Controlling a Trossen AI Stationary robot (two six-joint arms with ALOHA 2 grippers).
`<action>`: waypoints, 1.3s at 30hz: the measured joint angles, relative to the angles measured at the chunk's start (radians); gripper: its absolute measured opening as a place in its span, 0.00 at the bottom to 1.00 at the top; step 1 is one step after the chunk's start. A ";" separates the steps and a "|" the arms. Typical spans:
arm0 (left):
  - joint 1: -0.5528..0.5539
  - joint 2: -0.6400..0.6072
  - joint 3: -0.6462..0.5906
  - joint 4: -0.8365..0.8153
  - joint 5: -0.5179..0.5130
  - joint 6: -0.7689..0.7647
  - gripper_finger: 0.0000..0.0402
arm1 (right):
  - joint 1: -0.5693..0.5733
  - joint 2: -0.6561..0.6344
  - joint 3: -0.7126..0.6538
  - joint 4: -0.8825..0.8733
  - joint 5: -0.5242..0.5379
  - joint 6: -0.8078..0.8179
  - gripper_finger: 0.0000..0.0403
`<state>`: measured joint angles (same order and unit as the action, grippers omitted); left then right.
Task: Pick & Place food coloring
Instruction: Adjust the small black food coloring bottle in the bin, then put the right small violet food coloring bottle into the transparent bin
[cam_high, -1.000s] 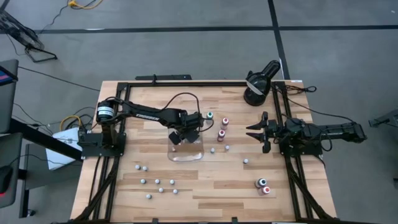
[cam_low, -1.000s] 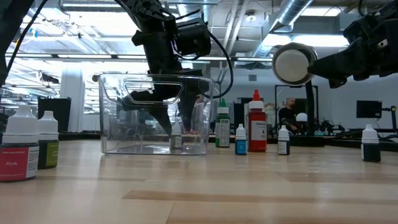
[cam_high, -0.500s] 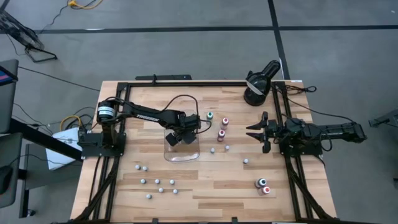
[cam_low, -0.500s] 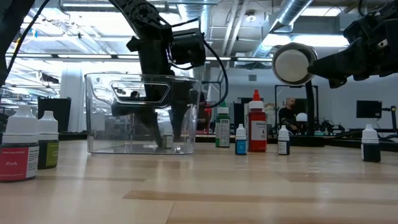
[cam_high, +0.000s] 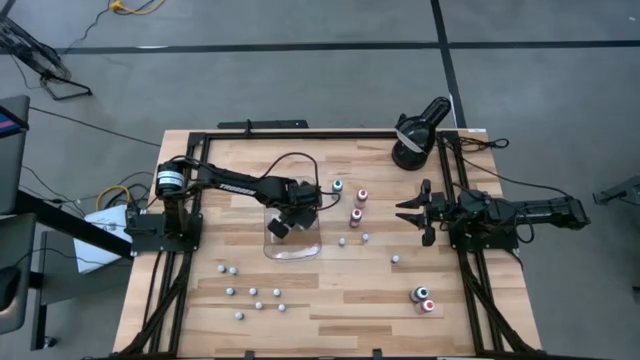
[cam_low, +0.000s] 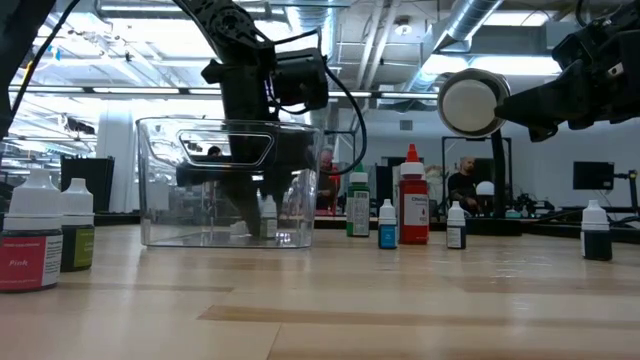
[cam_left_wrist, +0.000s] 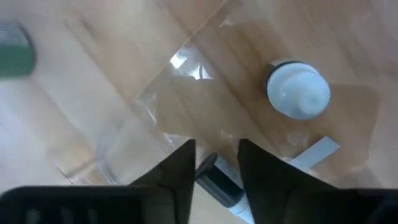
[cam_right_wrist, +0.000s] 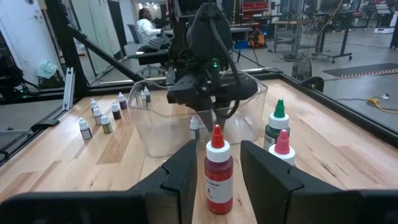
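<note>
Pick step: left gripper (cam_left_wrist: 216, 163) inside clear tray (cam_high: 291, 245), fingers narrow around dark-bodied bottle (cam_left_wrist: 216, 180), grip uncertain. White-capped bottle (cam_left_wrist: 296, 89) upright beside. Next: finish closing, lift bottle. Right gripper (cam_high: 412, 211) parked at 3 o'clock, part open, empty.

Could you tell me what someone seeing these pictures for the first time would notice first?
Most likely the left gripper reaching down into the clear tray near the table's middle, where a white-capped bottle stands inside. Next, the small food coloring bottles scattered over the near left of the table, and the right gripper waiting at the right side, beside a black lamp-like device.
</note>
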<state>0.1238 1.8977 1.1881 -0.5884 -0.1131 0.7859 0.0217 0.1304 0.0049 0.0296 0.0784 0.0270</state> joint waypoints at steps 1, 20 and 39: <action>0.000 0.000 0.000 0.000 -0.001 -0.039 0.24 | 0.000 0.000 0.000 0.000 0.000 0.000 0.28; 0.001 0.002 -0.001 0.007 -0.007 -0.223 0.27 | 0.000 0.000 0.000 0.000 0.000 0.000 0.28; 0.015 0.005 0.091 -0.130 -0.104 -0.632 0.43 | 0.000 0.000 0.000 0.000 0.000 0.000 0.28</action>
<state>0.1390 1.9026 1.2792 -0.7183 -0.2168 0.1536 0.0219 0.1305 0.0050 0.0296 0.0784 0.0269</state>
